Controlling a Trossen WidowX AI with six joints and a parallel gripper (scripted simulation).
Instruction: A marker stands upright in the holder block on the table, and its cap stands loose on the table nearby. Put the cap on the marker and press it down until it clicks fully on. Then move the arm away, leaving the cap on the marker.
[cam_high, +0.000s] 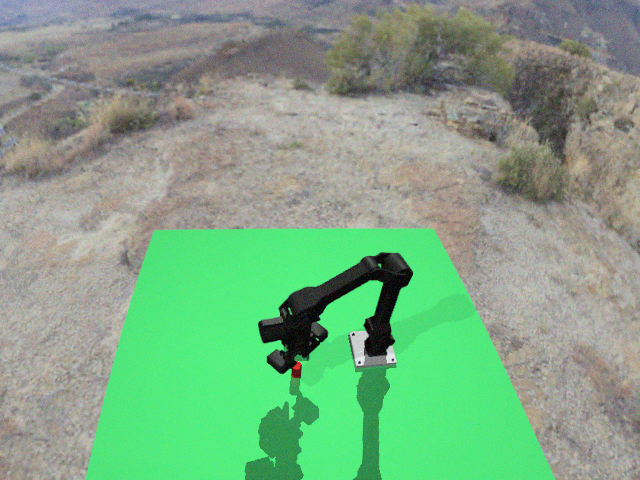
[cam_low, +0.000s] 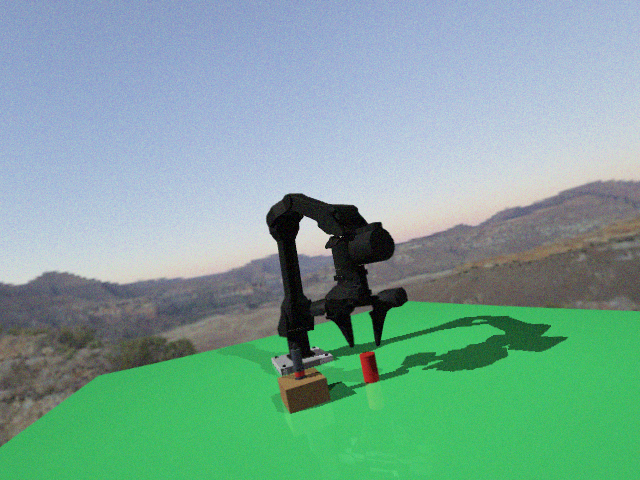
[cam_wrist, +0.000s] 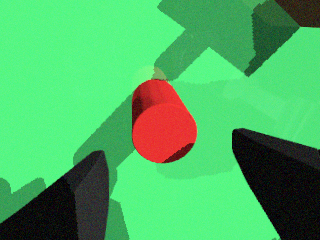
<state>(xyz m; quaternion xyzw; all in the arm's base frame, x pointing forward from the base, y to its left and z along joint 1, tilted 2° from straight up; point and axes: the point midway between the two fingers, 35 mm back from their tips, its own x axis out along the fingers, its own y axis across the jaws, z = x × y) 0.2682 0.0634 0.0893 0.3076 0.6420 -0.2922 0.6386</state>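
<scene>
The red cap (cam_high: 296, 369) (cam_low: 369, 367) (cam_wrist: 165, 132) stands upright on the green table (cam_high: 196, 320) (cam_low: 491, 413). My gripper (cam_low: 364, 345) (cam_wrist: 170, 150) is open and empty, pointing down just above the cap. In the wrist view the cap shows between the two fingers, slightly beyond the line of their tips. The dark grey marker (cam_low: 296, 359) stands upright in the brown holder block (cam_low: 305, 395), with a red band low on it. Only a dark corner of the block (cam_wrist: 305, 11) shows in the wrist view. In the top view my arm hides the marker and block.
The pale base plate (cam_high: 359, 352) (cam_low: 281, 363) of my arm is behind the holder block in the exterior view. The holder block and marker stand to the left of the cap there, a short way off. Arm shadows fall across the table.
</scene>
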